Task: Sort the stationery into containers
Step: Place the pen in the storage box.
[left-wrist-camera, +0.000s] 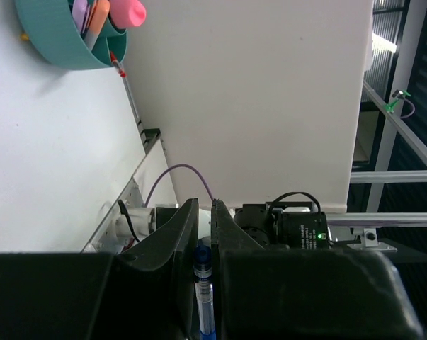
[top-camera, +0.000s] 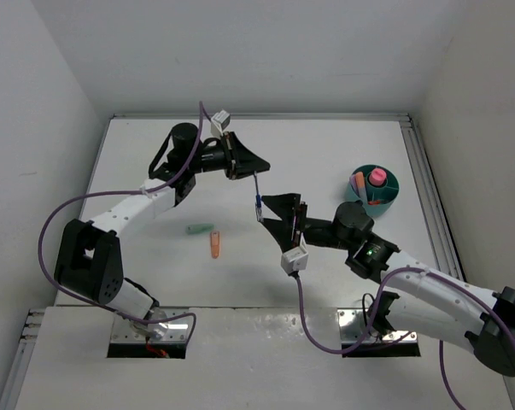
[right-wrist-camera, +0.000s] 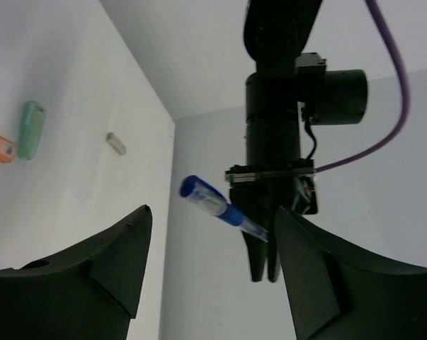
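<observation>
The left arm arches from the near-left corner toward the table's (top-camera: 325,145) middle. Its hand (top-camera: 257,167) is pinched shut on the slim dark-blue pen (top-camera: 257,198), which points toward the near edge. Nearer that edge, a mint-green stub (top-camera: 201,228) and an orange stub (top-camera: 215,246) lie on bare white surface — open room all round. The right hand (top-camera: 271,213) faces the pen, black fingers spread wide, gripping nothing. Near the right edge stands the round teal cup (top-camera: 382,202) — markers upright inside.

We see the left gripper (top-camera: 258,169) pinching 1 dark-blue pen (top-camera: 257,195), pen's lower end just beside the right gripper (top-camera: 268,212), mint-green stub (top-camera: 201,228) and orange stub (top-camera: 215,246) left of its jaws
</observation>
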{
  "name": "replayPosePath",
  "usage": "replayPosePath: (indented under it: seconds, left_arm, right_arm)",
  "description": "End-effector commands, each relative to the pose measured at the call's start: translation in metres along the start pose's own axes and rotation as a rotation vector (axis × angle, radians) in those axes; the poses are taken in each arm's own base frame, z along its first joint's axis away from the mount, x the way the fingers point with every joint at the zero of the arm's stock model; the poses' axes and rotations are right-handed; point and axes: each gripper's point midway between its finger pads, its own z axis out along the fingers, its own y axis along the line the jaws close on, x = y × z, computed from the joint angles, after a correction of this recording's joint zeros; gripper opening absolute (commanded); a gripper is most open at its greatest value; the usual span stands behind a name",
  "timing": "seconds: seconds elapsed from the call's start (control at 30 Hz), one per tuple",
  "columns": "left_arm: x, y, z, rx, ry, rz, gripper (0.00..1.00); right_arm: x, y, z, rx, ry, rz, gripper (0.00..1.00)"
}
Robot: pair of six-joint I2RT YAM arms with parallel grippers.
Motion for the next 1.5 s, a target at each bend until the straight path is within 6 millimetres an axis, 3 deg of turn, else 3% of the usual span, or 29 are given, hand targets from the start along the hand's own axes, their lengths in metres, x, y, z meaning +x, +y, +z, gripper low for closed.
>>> replayPosePath:
  seconds: [0.0,0.17,0.4,0.47,0.53,0.57,0.63,0.67,0.7,0.73,0.83,0.87,0.93,0.97,1.03,1.07,1.1,1.13,1.17,1.2,1.3,1.37,1.47]
  left_arm:
    - [0.006,-0.013,0.001,0.044,0.018,0.028,0.0]
    - [0.015,-0.009,0.005,0.042,0.039,0.028,0.0]
    - [0.018,-0.012,0.006,0.046,0.043,0.061,0.0]
    - [0.02,-0.012,0.006,0.044,0.046,0.064,0.0]
    - [0.02,-0.011,0.006,0.038,0.043,0.068,0.0]
    - [0.019,-0.01,0.005,0.038,0.038,0.076,0.04]
    - [0.017,-0.013,0.003,0.044,0.028,0.093,0.24]
    - [0.012,-0.015,0.001,0.048,0.014,0.103,0.56]
    - [0.009,-0.017,0.0,0.053,0.006,0.111,0.71]
    - [0.005,-0.019,-0.001,0.058,-0.004,0.131,1.0]
    - [-0.029,-0.029,-0.014,0.049,-0.077,0.183,1.0]
    - [-0.041,-0.049,-0.019,0.069,-0.1,0.231,1.0]
    - [-0.071,-0.051,-0.037,0.027,-0.164,0.294,1.0]
    - [-0.083,-0.068,-0.044,0.03,-0.192,0.357,1.0]
    - [-0.102,-0.061,-0.061,-0.038,-0.223,0.432,1.0]
    - [-0.109,-0.067,-0.067,-0.056,-0.251,0.481,1.0]
    - [-0.114,-0.065,-0.075,-0.082,-0.277,0.517,1.0]
    - [-0.121,-0.062,-0.089,-0.146,-0.339,0.601,1.0]
    - [-0.127,-0.058,-0.097,-0.198,-0.381,0.683,1.0]
    - [-0.124,-0.072,-0.107,-0.206,-0.429,0.758,1.0]
    - [-0.118,-0.07,-0.117,-0.282,-0.446,0.942,1.0]
    - [-0.115,-0.068,-0.121,-0.321,-0.423,1.01,1.0]
    - [-0.105,-0.058,-0.125,-0.311,-0.349,1.081,1.0]
  right_arm:
    - [-0.012,-0.037,0.001,0.109,-0.038,-0.087,0.68]
    - [-0.022,-0.036,0.006,0.076,-0.096,-0.114,0.48]
    - [-0.029,-0.016,0.01,-0.04,-0.161,-0.138,0.42]
    - [-0.031,-0.015,0.011,-0.048,-0.175,-0.158,0.35]
    - [-0.032,-0.014,0.011,-0.069,-0.18,-0.158,0.2]
    - [-0.032,-0.013,0.011,-0.075,-0.181,-0.152,0.09]
    - [-0.033,-0.016,0.01,-0.067,-0.181,-0.152,0.02]
    - [-0.033,-0.014,0.008,-0.069,-0.179,-0.149,0.0]
    - [-0.036,-0.016,0.006,-0.061,-0.183,-0.155,0.0]
    - [-0.035,-0.014,0.004,-0.064,-0.178,-0.154,0.0]
    - [-0.039,-0.014,-0.005,-0.056,-0.156,-0.166,0.0]
    - [-0.038,-0.01,-0.009,-0.06,-0.139,-0.141,0.0]
    - [-0.039,-0.018,-0.019,-0.032,-0.1,-0.095,0.0]
    - [-0.029,-0.025,-0.024,-0.005,-0.024,0.011,0.0]
    - [-0.015,-0.034,-0.035,0.023,0.091,0.203,0.0]
    - [-0.003,-0.063,-0.047,0.119,0.208,0.39,0.0]
    - [0.008,-0.065,-0.053,0.131,0.285,0.503,0.0]
    - [0.027,-0.05,-0.063,0.125,0.406,0.706,0.0]
    - [0.036,-0.066,-0.074,0.186,0.461,0.766,0.0]
    - [0.045,-0.064,-0.082,0.208,0.5,0.832,0.0]
    - [0.083,-0.051,-0.125,0.31,0.667,1.03,0.0]
    - [0.091,-0.05,-0.135,0.324,0.684,1.089,0.0]
    - [0.12,-0.055,-0.165,0.375,0.751,1.118,0.0]
